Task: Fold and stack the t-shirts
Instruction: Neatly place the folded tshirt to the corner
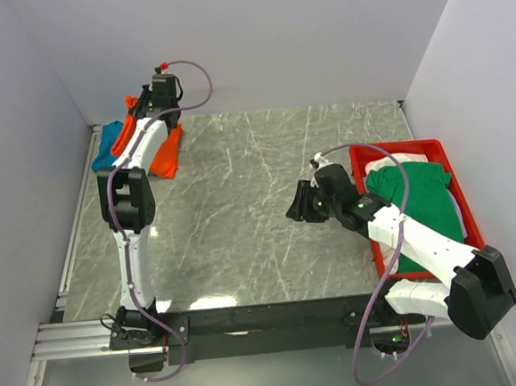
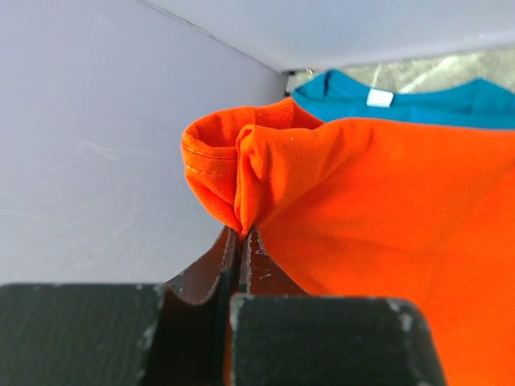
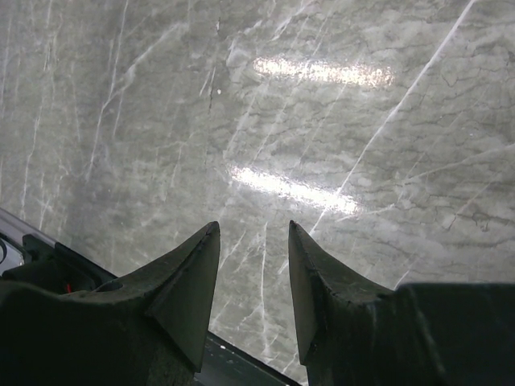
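Observation:
My left gripper (image 1: 137, 104) is at the far left corner, shut on a fold of the bright orange t-shirt (image 1: 167, 154), which hangs from it down to the table. In the left wrist view the orange t-shirt (image 2: 378, 209) is pinched between the closed fingertips (image 2: 241, 235). The teal blue t-shirt (image 1: 105, 147) lies under and behind it, also in the left wrist view (image 2: 418, 104). The green t-shirt (image 1: 419, 200) lies over the white t-shirt (image 1: 390, 161) in the red tray. My right gripper (image 1: 295, 210) is open and empty above bare table (image 3: 253, 229).
The red tray (image 1: 396, 149) stands at the right edge of the marble table (image 1: 250, 202). White walls close in the back and both sides. A black rail (image 1: 268, 317) runs along the near edge by the arm bases.

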Robot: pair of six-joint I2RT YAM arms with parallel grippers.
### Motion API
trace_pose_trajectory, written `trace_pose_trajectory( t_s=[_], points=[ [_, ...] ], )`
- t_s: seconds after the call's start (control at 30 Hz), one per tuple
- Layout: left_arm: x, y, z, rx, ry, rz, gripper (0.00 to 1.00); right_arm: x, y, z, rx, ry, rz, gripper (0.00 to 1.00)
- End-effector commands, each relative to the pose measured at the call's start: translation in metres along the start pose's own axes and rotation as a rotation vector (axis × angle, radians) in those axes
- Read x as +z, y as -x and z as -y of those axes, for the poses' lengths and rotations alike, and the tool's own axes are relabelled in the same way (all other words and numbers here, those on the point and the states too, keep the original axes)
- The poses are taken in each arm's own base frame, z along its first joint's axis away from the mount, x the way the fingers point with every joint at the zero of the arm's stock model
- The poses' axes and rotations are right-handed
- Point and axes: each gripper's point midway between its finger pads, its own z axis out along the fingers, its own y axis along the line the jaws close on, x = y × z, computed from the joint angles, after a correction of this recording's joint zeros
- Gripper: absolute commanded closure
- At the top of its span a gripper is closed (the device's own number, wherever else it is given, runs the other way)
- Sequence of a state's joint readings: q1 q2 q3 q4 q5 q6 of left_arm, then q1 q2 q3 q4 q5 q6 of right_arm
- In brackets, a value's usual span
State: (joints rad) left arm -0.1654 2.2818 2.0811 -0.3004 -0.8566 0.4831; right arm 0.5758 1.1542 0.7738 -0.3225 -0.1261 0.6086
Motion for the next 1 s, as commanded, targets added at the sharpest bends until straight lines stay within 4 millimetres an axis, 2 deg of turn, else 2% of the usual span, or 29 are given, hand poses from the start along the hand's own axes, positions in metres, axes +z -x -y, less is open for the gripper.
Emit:
trace_pose_trajectory(
  t_s=[0.0, 0.27, 0.6, 0.73, 0.97],
  points=[
    [-0.025, 0.044, -0.064, -0.102, 0.056, 0.107, 1.00, -0.007, 0.020, -0.016, -0.009, 0.017, 0.053, 0.53],
    [-0.024, 0.051, -0.071, -0.106, 0.020, 0.141, 0.99, -0.003, 0.019, -0.022, -0.016, 0.006, 0.041, 0.54],
    [-0.032, 0.060, -0.094, -0.152, -0.005, 0.185, 1.00, -0.002, 0.021, -0.028, -0.022, 0.004, 0.043, 0.54],
    [-0.028, 0.059, -0.098, -0.163, -0.006, 0.186, 0.99, -0.003, 0.023, -0.029, -0.026, -0.002, 0.049, 0.54],
    [-0.016, 0.053, -0.094, -0.159, -0.008, 0.175, 1.00, 0.004, 0.021, -0.026, -0.034, -0.015, 0.034, 0.54]
  ],
)
